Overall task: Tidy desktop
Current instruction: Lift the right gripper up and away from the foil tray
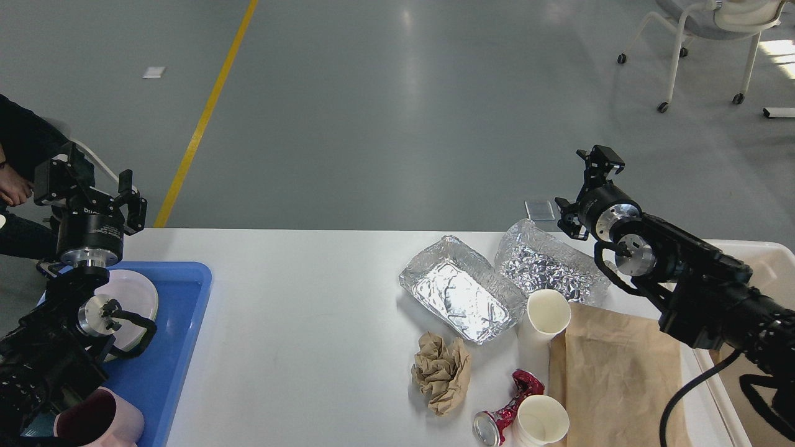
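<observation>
The white desktop [298, 310] carries litter on its right half: an open foil tray [463, 292], a crumpled foil tray [549, 264], a standing paper cup [546, 313], a second paper cup [540, 419], a crushed red can [506, 410], a ball of brown paper [441, 369] and a flat brown paper bag [612, 372]. My right gripper [581, 183] hovers open above the far edge, just beyond the crumpled foil tray, holding nothing. At the far left corner, my left gripper [87, 186] stands open and empty.
A blue tray [168, 347] at the left holds a white plate [133, 298] and a pink cup [99, 419]. A cream bin [770, 261] sits at the right edge. A person's dark sleeve [25, 143] shows at far left, and a wheeled chair [708, 37] stands far right.
</observation>
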You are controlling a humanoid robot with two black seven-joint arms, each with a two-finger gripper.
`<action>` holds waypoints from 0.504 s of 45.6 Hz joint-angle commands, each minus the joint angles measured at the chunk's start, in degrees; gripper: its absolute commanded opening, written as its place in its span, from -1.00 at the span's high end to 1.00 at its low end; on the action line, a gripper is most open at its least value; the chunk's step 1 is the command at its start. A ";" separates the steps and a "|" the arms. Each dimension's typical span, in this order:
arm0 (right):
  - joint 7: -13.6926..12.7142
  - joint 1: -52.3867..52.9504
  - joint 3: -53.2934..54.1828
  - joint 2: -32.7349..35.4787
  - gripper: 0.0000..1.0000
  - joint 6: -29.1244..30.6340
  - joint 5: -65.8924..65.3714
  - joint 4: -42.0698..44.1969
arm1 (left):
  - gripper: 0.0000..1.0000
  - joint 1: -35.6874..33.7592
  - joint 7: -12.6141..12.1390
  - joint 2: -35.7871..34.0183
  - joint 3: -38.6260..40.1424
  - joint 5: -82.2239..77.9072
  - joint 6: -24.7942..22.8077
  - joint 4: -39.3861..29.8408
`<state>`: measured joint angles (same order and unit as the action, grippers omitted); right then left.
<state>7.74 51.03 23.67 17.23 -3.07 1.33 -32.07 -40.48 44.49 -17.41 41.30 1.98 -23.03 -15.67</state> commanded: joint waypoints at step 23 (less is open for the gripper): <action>-0.27 30.52 -84.04 1.31 -1.00 10.62 -3.70 -7.65 | -0.94 3.13 1.04 1.94 5.89 0.22 -8.34 0.03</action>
<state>7.47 76.07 -52.09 18.96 2.36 -1.44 -35.99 -37.62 45.69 -15.29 47.29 2.30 -30.92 -15.64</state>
